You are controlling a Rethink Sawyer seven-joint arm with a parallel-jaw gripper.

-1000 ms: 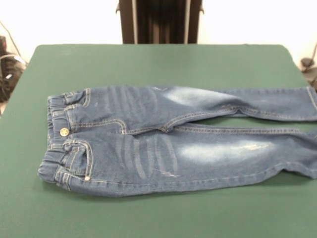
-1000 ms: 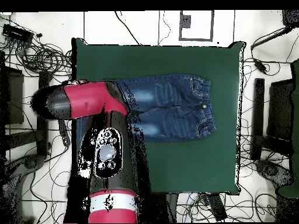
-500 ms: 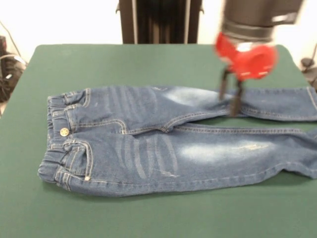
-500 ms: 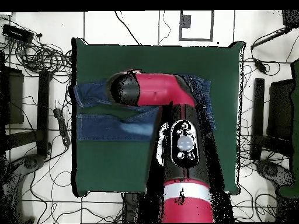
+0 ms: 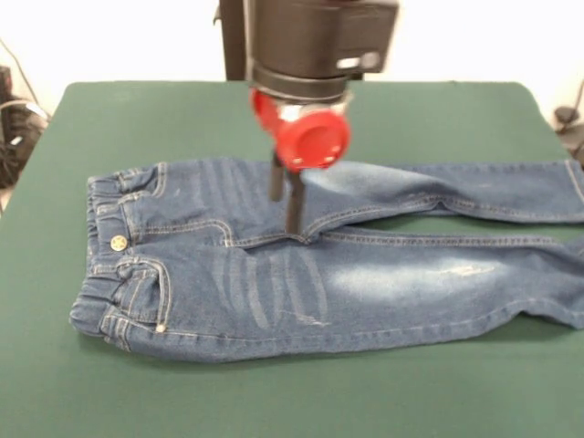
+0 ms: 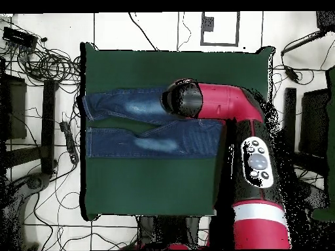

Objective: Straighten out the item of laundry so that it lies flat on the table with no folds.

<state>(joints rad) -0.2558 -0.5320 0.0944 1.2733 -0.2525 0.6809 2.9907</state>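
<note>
One small pair of blue denim jeans [image 5: 328, 265] with faded whitish patches lies on one large dark green felt-topped table [image 5: 274, 119], and one gripper [image 5: 284, 199], mine, hangs over it. My two dark fingers [image 5: 293, 205] point straight down, parted nearly to their widest and holding nothing. Their tips hang well above the crotch seam, where the two legs meet; they do not touch the cloth. Beyond my fingers to one side run the two legs, spread slightly apart with a wedge of green felt between them; to the other side lie the elastic waistband [image 5: 96, 265] and its one brass button [image 5: 118, 243]. The overhead view shows only my red and black arm [image 6: 222, 104] covering the waist half.

I judge the step in hand to be the descent toward a grasp at the crotch. The jeans already look nearly flat, with slight puckers near the seam below my fingertips. The next move calls for pinching a small fold there and drawing it outward, gently enough not to bunch the legs.
</note>
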